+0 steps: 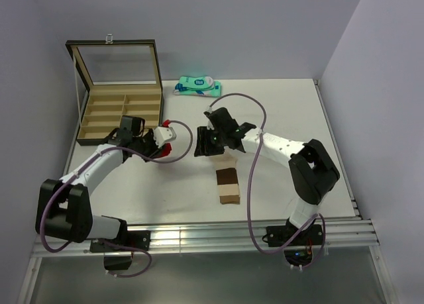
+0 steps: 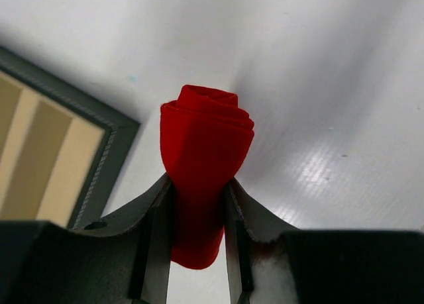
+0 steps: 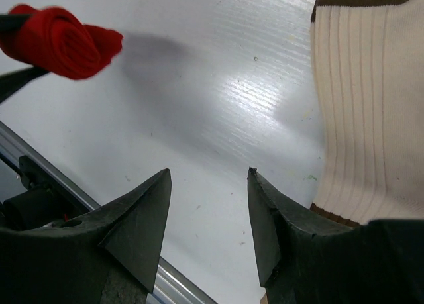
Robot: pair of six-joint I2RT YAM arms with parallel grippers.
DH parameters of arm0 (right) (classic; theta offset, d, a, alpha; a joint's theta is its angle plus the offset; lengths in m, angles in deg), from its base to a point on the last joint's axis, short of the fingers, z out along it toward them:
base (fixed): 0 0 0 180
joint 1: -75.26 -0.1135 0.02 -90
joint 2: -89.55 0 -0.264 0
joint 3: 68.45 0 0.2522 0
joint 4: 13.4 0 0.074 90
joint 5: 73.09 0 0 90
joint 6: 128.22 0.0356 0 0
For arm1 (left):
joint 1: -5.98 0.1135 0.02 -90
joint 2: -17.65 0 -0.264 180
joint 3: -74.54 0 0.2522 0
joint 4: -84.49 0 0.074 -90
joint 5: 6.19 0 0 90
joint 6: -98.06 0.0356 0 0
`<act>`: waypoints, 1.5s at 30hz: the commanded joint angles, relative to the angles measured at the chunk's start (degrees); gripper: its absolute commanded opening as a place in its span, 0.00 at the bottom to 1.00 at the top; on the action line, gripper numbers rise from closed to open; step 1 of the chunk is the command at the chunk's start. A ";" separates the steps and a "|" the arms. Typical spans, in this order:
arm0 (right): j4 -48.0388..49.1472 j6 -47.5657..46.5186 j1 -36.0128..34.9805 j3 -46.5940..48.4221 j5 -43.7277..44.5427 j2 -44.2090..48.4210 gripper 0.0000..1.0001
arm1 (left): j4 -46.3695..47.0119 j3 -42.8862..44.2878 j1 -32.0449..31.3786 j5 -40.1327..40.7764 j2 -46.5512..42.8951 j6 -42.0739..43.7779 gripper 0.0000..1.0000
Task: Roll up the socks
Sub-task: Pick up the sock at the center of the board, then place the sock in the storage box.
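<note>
The left gripper (image 2: 199,195) is clamped on the rolled red sock (image 2: 207,135) (seemingly lifted clear) toward the left edge of the tabletop (image 1: 285,112), while the right gripper (image 3: 209,178), jaws apart, hovers beside the flat beige sock (image 3: 361,112) toward the near edge.

Far left on the tabletop (image 1: 285,112), divided box (image 1: 122,112). Just right of the box's near corner, rolled sock (image 2: 205,132) in the left gripper (image 1: 164,138). Farther right and nearer, flat sock (image 1: 228,185). Right of the box's far end, packet (image 1: 197,86).

The left gripper (image 2: 199,185) tight on the red sock (image 2: 205,132), the right gripper (image 3: 209,175) agape just opposite it.
</note>
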 commanded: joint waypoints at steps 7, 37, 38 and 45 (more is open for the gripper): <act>-0.78 -1.43 -0.31 0.62 5.35 5.19 0.57 | 1.38 13.12 9.28 2.03 2.35 -4.17 0.00; -5.62 0.24 -0.22 1.58 13.09 8.80 0.57 | 11.58 29.05 34.52 -13.51 21.69 23.04 0.00; -5.79 0.33 -0.22 1.50 13.44 8.89 0.57 | 12.19 28.35 34.61 -13.69 21.95 24.21 0.00; -7.99 1.56 -0.40 1.76 14.32 10.21 0.57 | 10.62 28.17 38.20 -18.26 25.73 31.42 0.00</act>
